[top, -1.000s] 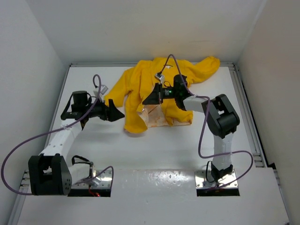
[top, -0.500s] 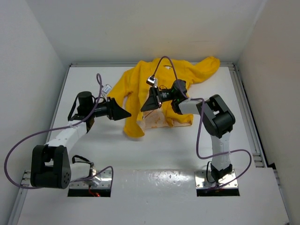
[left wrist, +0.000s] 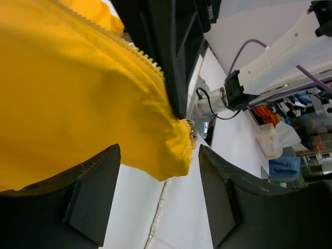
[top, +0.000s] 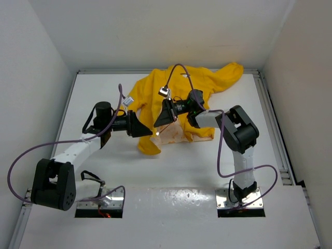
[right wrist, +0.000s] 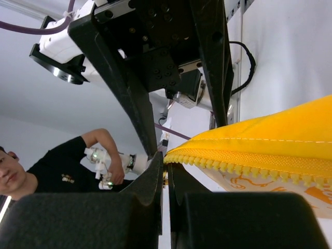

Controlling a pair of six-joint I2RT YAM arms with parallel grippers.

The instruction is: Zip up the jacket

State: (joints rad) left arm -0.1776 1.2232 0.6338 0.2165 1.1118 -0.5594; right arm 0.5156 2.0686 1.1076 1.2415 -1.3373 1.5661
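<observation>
**Progress: early, nothing zipped.**

- We are finding the jacket [top: 192, 88] spread on the surface [top: 171, 166] toward 12 o'clock. Its front is lying open and the pale lining [top: 174, 134] is showing at the 6 o'clock hem.
- The right claw [top: 157, 123] is pressed nearly together. In its wrist view it appears to be pinching the lower end of one row of zipper teeth [right wrist: 244, 158].
- The left claw [top: 149, 131] is spread. The same panel's hem corner [left wrist: 174, 155] is hanging between its fingers [left wrist: 93, 192], and we cannot tell if they touch.
- We are judging the two zipper halves unjoined, and a slider is visible to us.
- Left to do:
  - grip the second corner
  - bring the ends together
  - seat them
  - draw the zipper toward the collar
</observation>
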